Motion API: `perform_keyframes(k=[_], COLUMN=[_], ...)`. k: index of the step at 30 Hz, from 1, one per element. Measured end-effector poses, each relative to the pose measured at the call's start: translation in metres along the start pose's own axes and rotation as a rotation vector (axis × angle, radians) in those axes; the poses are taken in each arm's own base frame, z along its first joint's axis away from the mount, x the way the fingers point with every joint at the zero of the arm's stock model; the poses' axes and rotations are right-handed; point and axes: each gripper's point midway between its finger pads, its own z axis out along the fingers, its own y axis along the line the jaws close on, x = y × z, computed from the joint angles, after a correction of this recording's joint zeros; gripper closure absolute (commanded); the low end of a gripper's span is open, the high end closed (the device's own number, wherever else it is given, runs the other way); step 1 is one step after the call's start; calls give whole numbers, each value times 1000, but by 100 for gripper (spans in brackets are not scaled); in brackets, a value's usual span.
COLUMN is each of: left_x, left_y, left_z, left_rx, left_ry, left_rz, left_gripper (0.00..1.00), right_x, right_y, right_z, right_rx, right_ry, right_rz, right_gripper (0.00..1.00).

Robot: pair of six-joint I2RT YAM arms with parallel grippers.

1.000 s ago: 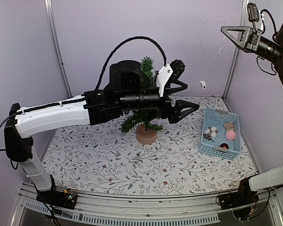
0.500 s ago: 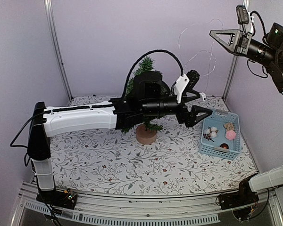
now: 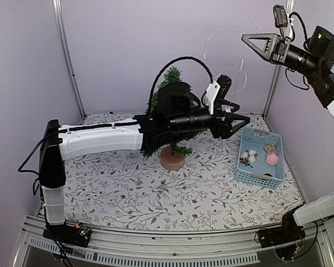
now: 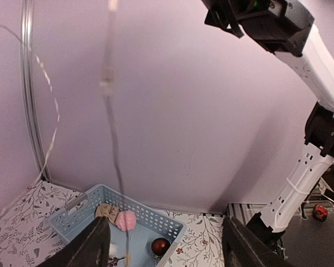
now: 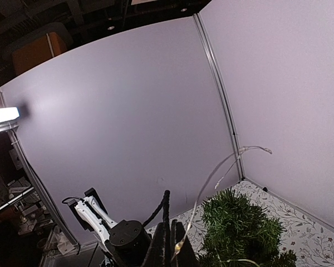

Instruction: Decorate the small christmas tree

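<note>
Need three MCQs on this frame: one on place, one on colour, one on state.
1. In the top view, where is the basket relative to the tree?
A) left
B) right
C) directly in front

2. What colour is the basket?
A) red
B) blue
C) green

3. The tree is:
A) lying flat
B) inside the basket
C) upright on its base

Answers:
1 B, it lies off the tree's right side.
2 B, its slatted walls are light blue.
3 C, the trunk rises straight from the round base.
</note>
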Motion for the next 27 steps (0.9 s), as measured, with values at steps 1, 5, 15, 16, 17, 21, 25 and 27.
perform_keyframes(k=[1,5,15,16,17,21,25,27], left_x=[-1,-2,3,3,3,4,10,11], left_y=[1,6,23,24,24,24,23,23], left_z=[0,2,1,1,1,1,-2,-4], left_rx=[-2,-7,-31,-33,-34,-33,-29,-30], left_ry=[-4,-15,-10,-10,-10,-8,3,8], left_rz=[-2,-10,-30,-33,-34,-33,-31,-25], left_gripper=[41,58,98,99,100,100,100,100], right_x=[0,0,-3,-3,-3,-3,-2,1], right_y=[-1,-3,-6,-5,-5,-5,-6,-7], right_z=[1,2,6,6,6,6,6,7], right_rx=[-1,-2,-6,-6,-6,-6,-6,-9], right_ry=[0,-1,-5,-6,-6,-6,-3,3], right_rz=[0,0,-5,-6,-6,-6,-4,1], right_gripper=[100,100,100,100,100,100,100,100])
